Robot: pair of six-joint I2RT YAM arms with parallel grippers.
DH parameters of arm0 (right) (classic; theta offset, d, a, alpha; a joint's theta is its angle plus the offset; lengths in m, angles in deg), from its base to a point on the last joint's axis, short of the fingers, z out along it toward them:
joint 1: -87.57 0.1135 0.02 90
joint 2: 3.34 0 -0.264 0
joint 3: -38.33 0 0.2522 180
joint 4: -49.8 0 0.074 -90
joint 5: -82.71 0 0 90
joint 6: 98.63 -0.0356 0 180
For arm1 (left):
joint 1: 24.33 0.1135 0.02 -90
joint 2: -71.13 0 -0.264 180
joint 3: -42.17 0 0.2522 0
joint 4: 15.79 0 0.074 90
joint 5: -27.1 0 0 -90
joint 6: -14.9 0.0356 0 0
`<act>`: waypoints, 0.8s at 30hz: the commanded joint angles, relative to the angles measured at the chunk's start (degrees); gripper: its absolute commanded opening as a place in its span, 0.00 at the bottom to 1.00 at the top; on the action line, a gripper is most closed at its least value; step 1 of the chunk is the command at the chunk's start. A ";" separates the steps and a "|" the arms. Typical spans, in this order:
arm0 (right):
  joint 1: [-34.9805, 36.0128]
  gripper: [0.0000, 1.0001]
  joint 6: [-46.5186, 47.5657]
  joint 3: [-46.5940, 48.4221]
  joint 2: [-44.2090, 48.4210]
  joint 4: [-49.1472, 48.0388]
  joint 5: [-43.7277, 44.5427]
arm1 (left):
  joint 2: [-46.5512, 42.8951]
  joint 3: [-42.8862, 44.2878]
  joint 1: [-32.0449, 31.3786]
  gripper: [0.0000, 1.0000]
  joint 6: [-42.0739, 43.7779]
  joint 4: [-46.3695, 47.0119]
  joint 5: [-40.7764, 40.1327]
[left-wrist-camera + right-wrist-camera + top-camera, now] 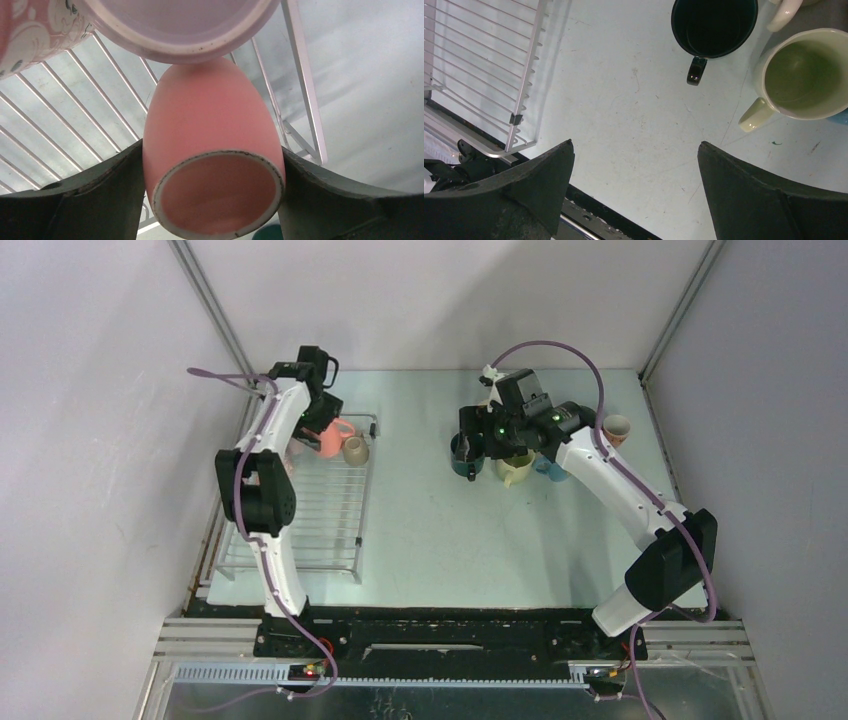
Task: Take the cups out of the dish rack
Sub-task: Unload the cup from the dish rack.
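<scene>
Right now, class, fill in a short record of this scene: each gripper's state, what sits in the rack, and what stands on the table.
Left gripper: shut on the pink cup, one finger on each side
Pink cup: upside down in the rack, base towards the wrist camera
Also in rack: pale cup against the pink cup; patterned cup
Right gripper: open, empty, above the table
On table: green cup and cream cup, both upright; tan cup farther right

Robot lab enclosure, grey panel walls, aluminium frame rails, pale tabletop
</scene>
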 commanded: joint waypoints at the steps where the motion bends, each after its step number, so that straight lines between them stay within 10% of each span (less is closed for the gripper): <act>1: 0.64 1.00 -0.70 0.70 0.10 -2.48 0.26 | -5.96 2.35 0.12 0.00 4.22 2.05 0.56; 24: 6.16 1.00 -9.52 3.89 -11.12 -28.00 -11.82 | -11.62 2.36 0.75 0.00 1.42 1.66 12.13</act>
